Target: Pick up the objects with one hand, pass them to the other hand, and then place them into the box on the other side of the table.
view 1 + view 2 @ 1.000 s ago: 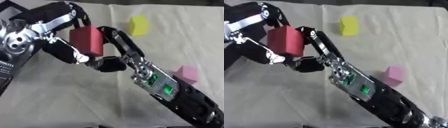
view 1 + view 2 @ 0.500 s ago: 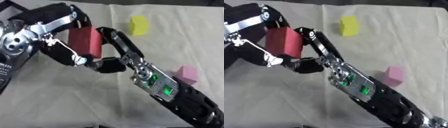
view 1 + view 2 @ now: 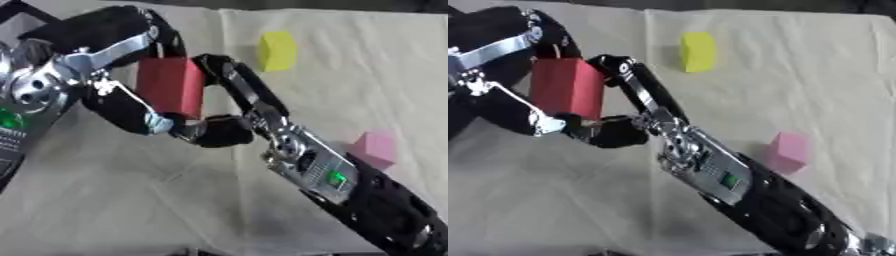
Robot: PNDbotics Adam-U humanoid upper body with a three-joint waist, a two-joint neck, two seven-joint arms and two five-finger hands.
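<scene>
- Left eye view: left hand [image 3: 105, 65] and right hand [image 3: 232, 107] both clasp one red block [image 3: 171, 87], upper left of frame; no readable writing.
- Right eye view: one yellow block [image 3: 697, 51] upper centre, one pink block [image 3: 787, 151] right, on the cloth [image 3: 815, 75].

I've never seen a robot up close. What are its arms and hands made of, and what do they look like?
Both are mostly black with silver metal parts. The right hand has slim black fingers with silver links; its forearm carries a grey panel with a small green light. The left hand shows black fingers, silver bars and a round silver wrist joint.
</scene>
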